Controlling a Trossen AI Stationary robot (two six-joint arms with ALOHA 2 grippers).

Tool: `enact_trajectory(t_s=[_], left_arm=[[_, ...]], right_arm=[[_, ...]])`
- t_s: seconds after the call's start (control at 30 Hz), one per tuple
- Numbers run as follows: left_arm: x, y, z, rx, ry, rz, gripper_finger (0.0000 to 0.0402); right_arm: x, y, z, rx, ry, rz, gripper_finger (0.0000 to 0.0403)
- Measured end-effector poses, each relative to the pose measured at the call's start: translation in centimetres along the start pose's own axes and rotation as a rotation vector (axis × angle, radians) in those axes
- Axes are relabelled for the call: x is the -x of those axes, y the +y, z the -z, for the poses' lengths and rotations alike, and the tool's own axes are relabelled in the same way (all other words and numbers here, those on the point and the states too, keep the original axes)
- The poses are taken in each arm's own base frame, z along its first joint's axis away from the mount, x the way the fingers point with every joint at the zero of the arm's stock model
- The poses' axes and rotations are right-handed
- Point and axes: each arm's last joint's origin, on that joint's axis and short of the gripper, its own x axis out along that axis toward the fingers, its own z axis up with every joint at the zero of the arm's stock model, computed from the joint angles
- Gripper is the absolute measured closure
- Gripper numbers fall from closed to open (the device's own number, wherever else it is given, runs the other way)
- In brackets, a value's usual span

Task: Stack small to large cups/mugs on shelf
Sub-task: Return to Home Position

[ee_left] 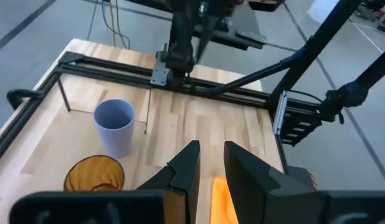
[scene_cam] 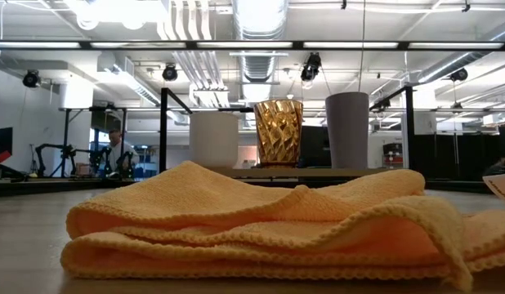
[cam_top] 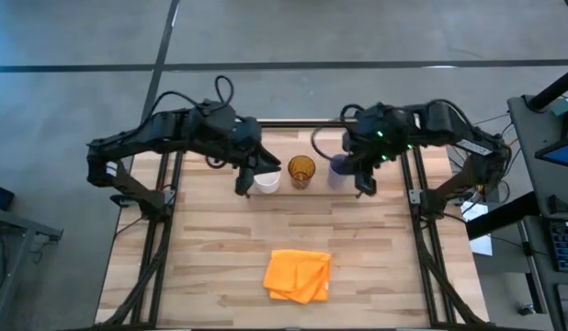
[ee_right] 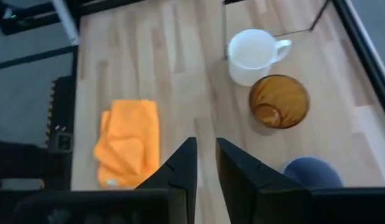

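A white handled mug (cam_top: 267, 181), an amber tumbler (cam_top: 301, 171) and a pale lavender cup (cam_top: 339, 167) stand upright in a row at the table's far side. In the low view they stand by their bases on the shelf's pale wood board (scene_cam: 334, 172): mug (scene_cam: 213, 139), tumbler (scene_cam: 278, 132), lavender cup (scene_cam: 347, 129). The shelf's thin black rods (ee_left: 146, 112) show beside the lavender cup (ee_left: 115, 126). My left gripper (cam_top: 243, 181) hovers just left of the mug, slightly open and empty. My right gripper (cam_top: 365, 183) hovers above the lavender cup, slightly open and empty.
A folded orange cloth (cam_top: 299, 275) lies at the table's near middle and fills the low view's foreground (scene_cam: 261, 229). Black arm-mount frames (cam_top: 160, 221) run along the table's left and right sides. Bare wood lies between the cups and the cloth.
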Motion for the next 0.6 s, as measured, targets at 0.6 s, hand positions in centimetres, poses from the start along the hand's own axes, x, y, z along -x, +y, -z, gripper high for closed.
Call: enact_trajectory(t_s=[0.6], left_arm=[[5.9, -1.1, 5.2, -0.039, -0.193, -0.026, 0.0343]], right_arm=[[5.2, 1.9, 8.1, 0.065, -0.403, -0.088, 0.0349]])
